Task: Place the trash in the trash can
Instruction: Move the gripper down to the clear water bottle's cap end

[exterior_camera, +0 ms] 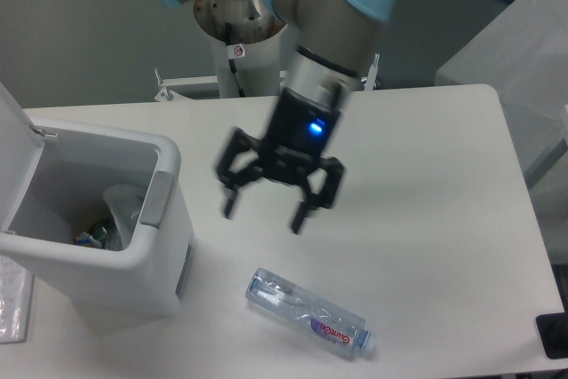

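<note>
We are hanging gripper (264, 212) wide open, holding nothing, over table (426, 184). Bottle (309, 313) lying at 5 o'clock. We are aiming across its middle, then heading to trash can (169, 161) at 9 o'clock.

My black two-finger gripper (264, 211) is motion-blurred. White boxy plastic bin's (160, 246) hinged lid (13, 144) cut off at left edge; its contents mostly hidden. Black object (554, 336) cropped near right.

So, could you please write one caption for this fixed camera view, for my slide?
Open gripper hovers above the table, to the right of the open trash can and behind the lying plastic bottle.
</note>
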Available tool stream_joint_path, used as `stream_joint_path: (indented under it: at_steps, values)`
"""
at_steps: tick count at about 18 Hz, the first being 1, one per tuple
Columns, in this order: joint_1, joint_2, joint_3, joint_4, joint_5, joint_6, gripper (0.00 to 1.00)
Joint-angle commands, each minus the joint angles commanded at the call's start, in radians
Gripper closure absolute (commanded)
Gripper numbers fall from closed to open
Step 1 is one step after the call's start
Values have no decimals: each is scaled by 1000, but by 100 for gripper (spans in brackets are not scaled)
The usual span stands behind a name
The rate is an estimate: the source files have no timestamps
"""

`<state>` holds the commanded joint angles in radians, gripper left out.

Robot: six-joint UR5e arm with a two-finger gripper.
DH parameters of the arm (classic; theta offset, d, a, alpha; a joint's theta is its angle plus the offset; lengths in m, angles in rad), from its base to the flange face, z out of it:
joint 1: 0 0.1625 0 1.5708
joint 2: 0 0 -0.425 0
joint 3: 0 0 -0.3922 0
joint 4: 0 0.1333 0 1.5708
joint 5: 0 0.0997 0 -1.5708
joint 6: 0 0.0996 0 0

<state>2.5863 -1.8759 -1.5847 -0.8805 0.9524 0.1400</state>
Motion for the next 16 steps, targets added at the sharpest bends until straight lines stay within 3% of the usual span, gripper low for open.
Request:
stream_joint_path:
  at_steps: [3, 8, 16]
  values:
    - [-3, -80, 43, 0, 115, -100, 0]
    - [-26, -264, 231, -5, 256, -316, 0]
    - [-84, -434, 347, -14, 459, -402, 0]
